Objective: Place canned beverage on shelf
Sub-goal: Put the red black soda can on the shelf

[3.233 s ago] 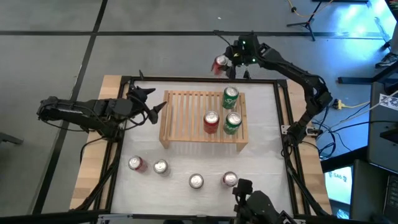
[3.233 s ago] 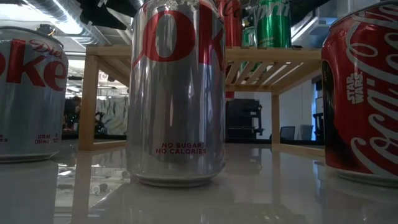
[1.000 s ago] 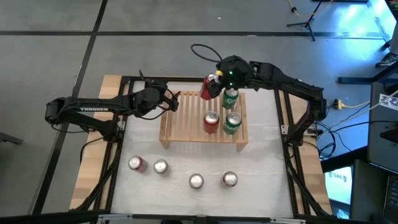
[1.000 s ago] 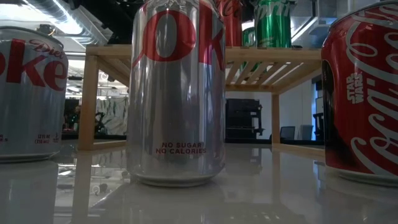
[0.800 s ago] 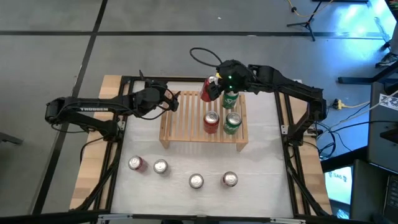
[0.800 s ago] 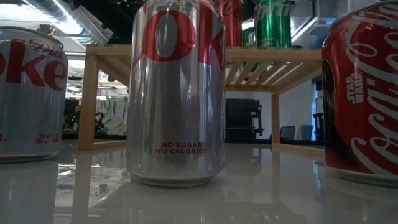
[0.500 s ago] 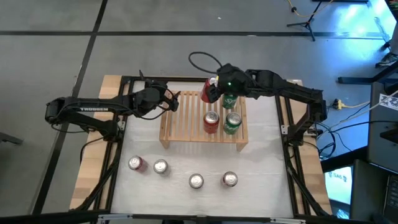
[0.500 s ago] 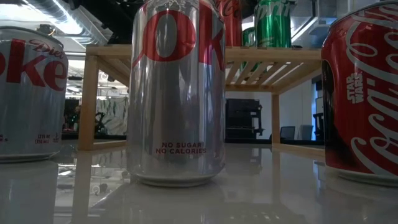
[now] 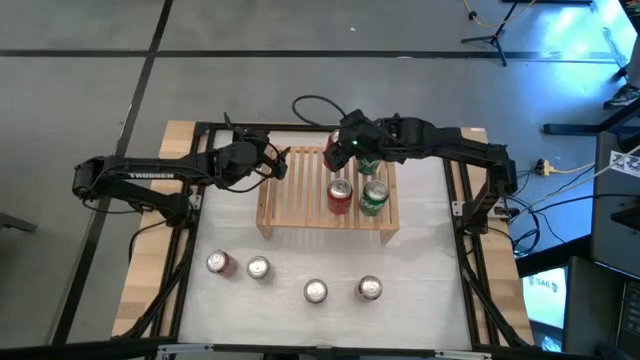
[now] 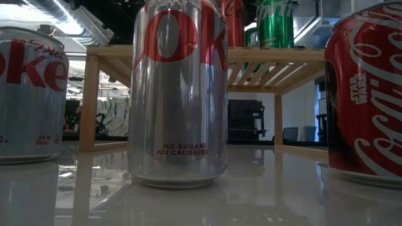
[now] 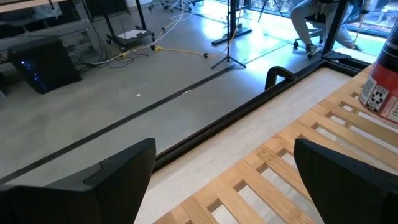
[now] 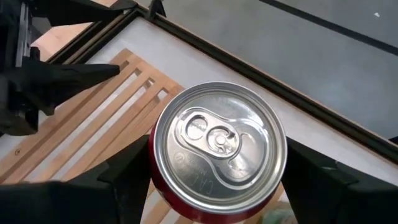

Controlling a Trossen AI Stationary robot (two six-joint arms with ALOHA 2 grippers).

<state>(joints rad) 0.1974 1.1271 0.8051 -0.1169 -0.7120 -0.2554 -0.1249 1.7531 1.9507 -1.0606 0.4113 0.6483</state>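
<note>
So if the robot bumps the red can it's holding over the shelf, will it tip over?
Probably not while the right gripper is shut on the red can. Once set on the shelf, it might wobble, since the top is slats with gaps. On its side it would likely roll, being round.

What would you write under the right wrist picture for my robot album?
The right gripper holds a red can just above the wooden shelf.

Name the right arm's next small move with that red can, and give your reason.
Probably lower it. The right gripper is shut on the red can, held over the shelf's back slats beside the green can, not yet set down.
</note>
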